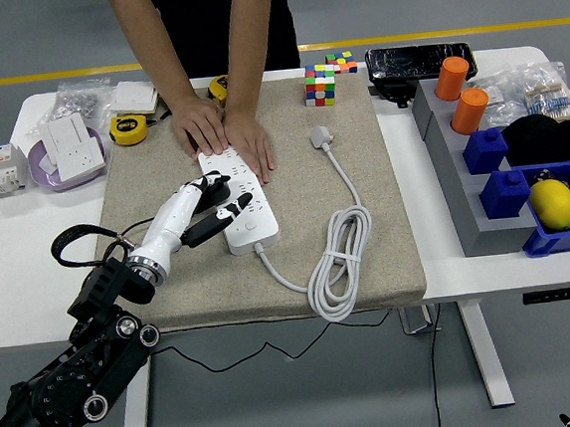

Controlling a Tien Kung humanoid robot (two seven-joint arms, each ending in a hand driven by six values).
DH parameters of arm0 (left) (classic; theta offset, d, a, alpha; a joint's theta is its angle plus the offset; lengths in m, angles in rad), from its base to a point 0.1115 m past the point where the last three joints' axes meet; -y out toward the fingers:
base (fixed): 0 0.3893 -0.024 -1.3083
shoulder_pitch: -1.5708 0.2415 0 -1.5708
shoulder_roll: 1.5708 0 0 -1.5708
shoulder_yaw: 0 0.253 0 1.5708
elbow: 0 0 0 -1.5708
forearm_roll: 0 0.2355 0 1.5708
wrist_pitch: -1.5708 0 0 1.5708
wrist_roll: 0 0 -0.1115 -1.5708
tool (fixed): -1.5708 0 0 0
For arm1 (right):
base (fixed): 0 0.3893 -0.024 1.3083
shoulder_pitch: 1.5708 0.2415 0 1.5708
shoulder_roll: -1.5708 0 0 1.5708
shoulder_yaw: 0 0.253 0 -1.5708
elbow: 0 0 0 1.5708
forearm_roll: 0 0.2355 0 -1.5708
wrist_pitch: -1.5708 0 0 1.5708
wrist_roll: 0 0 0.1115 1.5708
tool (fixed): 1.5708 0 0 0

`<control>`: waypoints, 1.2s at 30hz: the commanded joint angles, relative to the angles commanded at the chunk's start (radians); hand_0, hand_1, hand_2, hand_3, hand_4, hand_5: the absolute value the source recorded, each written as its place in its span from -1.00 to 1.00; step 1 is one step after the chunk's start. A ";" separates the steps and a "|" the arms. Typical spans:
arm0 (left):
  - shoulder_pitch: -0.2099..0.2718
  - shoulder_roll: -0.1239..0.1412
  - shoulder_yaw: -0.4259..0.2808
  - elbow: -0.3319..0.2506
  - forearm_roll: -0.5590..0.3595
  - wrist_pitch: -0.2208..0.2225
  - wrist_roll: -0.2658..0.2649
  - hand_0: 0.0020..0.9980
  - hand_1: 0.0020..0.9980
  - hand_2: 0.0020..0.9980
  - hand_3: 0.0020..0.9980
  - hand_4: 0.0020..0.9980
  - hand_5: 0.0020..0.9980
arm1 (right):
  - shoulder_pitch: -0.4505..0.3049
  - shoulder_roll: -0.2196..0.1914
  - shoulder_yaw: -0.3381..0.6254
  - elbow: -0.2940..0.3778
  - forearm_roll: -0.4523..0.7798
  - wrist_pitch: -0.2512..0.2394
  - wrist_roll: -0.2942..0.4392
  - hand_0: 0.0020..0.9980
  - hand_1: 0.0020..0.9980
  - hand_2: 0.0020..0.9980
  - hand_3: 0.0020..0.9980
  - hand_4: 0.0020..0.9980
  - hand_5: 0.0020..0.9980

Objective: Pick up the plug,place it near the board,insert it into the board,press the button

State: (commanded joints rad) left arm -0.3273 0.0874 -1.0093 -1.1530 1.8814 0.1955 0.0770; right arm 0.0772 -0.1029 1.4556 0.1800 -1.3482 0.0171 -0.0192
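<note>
A white power strip [249, 215] lies on the beige mat [152, 175], long axis pointing away from me. A person's two hands [226, 131] press flat on its far end. My left hand [215, 206] reaches in from the lower left, its dark fingers curled on a small black plug [212, 191] at the strip's left edge, over the sockets. The strip's own white plug [320, 135] lies to the right, and its white cord [340, 261] is coiled near the mat's front. The right arm is out of view.
A Rubik's cube [320, 84] stands at the mat's far edge. A tape measure [129, 129] and a purple bowl [41, 171] holding a socket sit at the left. At the right are a grey rack [453, 174], orange cups [470, 110] and blue bins with a lemon [554, 203].
</note>
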 joint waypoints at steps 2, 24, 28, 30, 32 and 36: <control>-0.005 0.002 0.005 -0.002 0.014 -0.002 0.004 0.98 0.92 0.78 0.74 0.81 1.00 | 0.000 0.000 0.000 0.000 0.000 0.000 -0.001 0.81 0.57 0.54 0.58 1.00 0.95; -0.009 0.017 -0.024 -0.060 0.231 0.006 0.078 1.00 0.98 0.82 0.73 0.82 1.00 | 0.000 0.002 0.007 0.000 0.001 -0.002 -0.001 0.81 0.57 0.54 0.58 1.00 0.98; -0.001 0.031 -0.026 -0.077 0.292 0.027 0.087 1.00 0.98 0.82 0.73 0.82 1.00 | -0.001 0.002 0.008 0.000 0.002 -0.002 -0.001 0.81 0.57 0.54 0.58 1.00 0.98; 0.002 0.036 -0.024 -0.073 0.303 0.026 0.092 1.00 1.00 0.85 0.72 0.82 1.00 | -0.001 0.002 0.008 0.000 0.002 -0.002 0.000 0.81 0.57 0.54 0.58 1.00 0.99; 0.005 0.041 -0.018 -0.063 0.310 0.018 0.099 1.00 1.00 0.85 0.72 0.82 1.00 | -0.001 0.002 0.008 0.000 0.003 -0.002 0.000 0.81 0.57 0.54 0.58 1.00 0.99; 0.006 0.045 -0.003 -0.042 0.300 0.002 0.104 1.00 1.00 0.85 0.72 0.82 1.00 | 0.000 0.002 0.007 0.000 0.004 -0.002 0.000 0.81 0.57 0.54 0.58 1.00 1.00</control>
State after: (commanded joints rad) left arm -0.3208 0.1323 -1.0121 -1.1954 2.1817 0.1972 0.1810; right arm 0.0775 -0.1011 1.4628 0.1800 -1.3442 0.0148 -0.0194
